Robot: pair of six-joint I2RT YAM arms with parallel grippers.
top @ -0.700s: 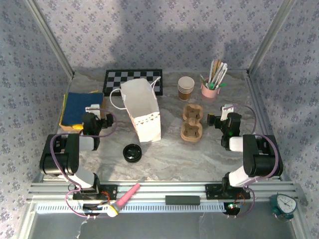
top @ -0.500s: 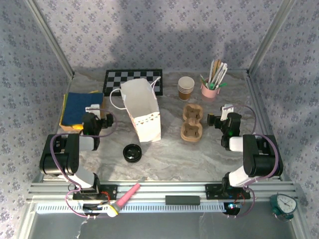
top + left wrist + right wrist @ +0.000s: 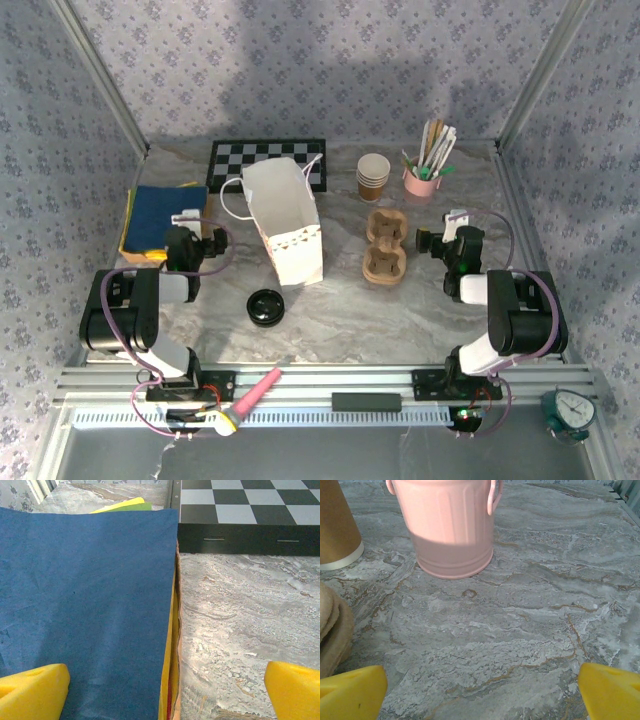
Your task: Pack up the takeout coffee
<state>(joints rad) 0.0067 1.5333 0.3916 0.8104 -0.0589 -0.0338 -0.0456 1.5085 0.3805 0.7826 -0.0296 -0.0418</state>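
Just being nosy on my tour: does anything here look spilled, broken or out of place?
Nothing is spilled or broken. The one oddity is a pink-handled tool lying slantwise on the metal rail at the near edge, off the tabletop.

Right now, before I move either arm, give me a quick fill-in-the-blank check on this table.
The black lid lies near the white paper ____.
The stirrers stand in the ____ bucket.
The left fingers and right fingers are both ____.
Missing: bag; pink; open.
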